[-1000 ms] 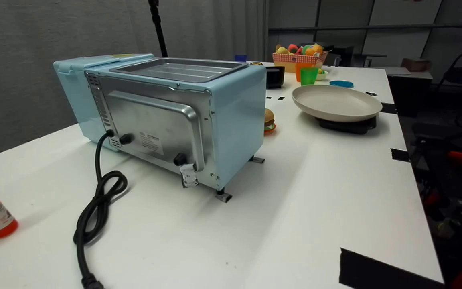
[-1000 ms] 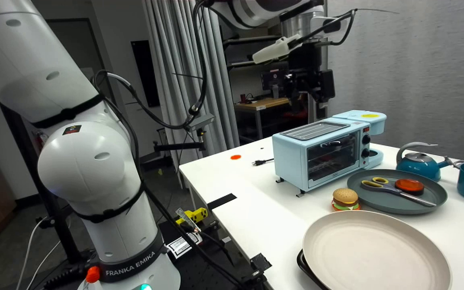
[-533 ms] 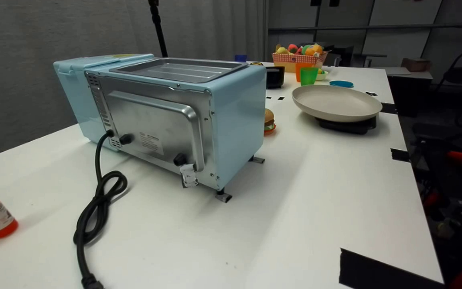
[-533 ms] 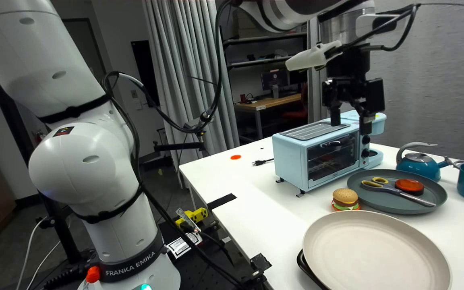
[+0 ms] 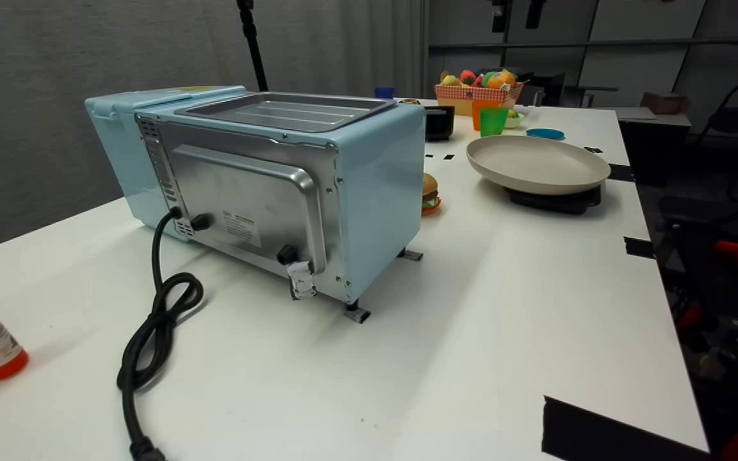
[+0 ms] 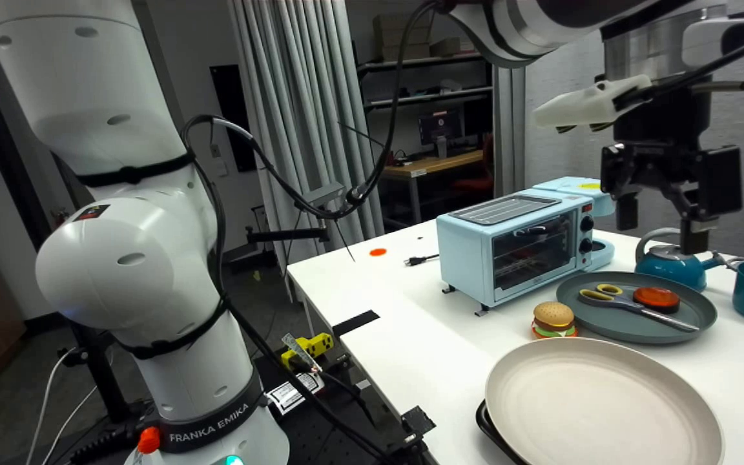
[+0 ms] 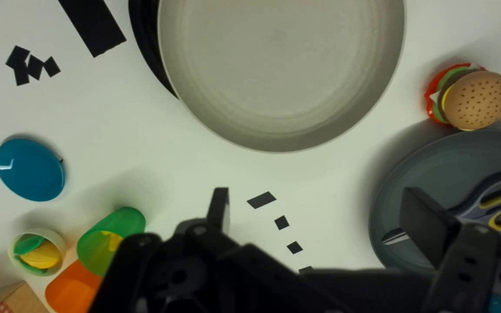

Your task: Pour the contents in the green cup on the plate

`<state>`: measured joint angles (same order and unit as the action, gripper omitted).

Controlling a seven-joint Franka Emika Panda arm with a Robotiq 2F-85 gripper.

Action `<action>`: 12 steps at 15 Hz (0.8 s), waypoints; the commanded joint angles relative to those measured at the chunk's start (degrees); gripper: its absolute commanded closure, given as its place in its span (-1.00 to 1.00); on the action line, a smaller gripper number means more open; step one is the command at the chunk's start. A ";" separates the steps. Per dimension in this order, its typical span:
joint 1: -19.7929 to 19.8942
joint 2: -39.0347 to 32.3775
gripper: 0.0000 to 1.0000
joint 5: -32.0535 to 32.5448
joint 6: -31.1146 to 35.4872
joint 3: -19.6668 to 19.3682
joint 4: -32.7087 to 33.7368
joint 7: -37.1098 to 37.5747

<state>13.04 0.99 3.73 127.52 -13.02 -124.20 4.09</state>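
Note:
The bright green cup (image 7: 125,221) stands upright in the wrist view, left of my gripper; it also shows in an exterior view (image 5: 492,121). The yellow contents (image 7: 113,240) show partly inside it. The wide beige plate (image 7: 276,135) shows in the wrist view above my fingers and in both exterior views (image 5: 539,168) (image 6: 604,413). Its surface is bare and it rests on a black base. My gripper (image 7: 318,198) is open with nothing between its fingers, high above the table (image 6: 661,226). Its fingertips show at the top of an exterior view (image 5: 516,18).
The orange cup (image 7: 71,289) touches or nearly touches the green cup. A small bowl with toy corn (image 7: 37,254) and a blue lid (image 7: 31,169) are near. A grey plate with scissors (image 7: 450,174), a toy burger (image 6: 554,319), a kettle (image 6: 670,268) and a toaster oven (image 6: 507,239) stand around.
My arm has swung to the right and nearer in an exterior view, from behind the oven to above the kettle, and lower. The fingertips have come into view at the top of an exterior view.

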 commanded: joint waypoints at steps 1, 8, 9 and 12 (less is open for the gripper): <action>1.57 -5.75 -1.00 2.43 1.29 -1.73 5.85 2.45; 3.51 -11.71 -1.00 1.89 1.05 -4.95 13.20 3.90; 3.12 -10.01 -1.00 1.31 0.73 -4.38 10.44 2.30; 3.53 -10.97 -1.00 1.31 0.72 -4.79 12.03 2.66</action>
<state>16.29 -9.92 5.04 128.40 -18.07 -112.37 6.80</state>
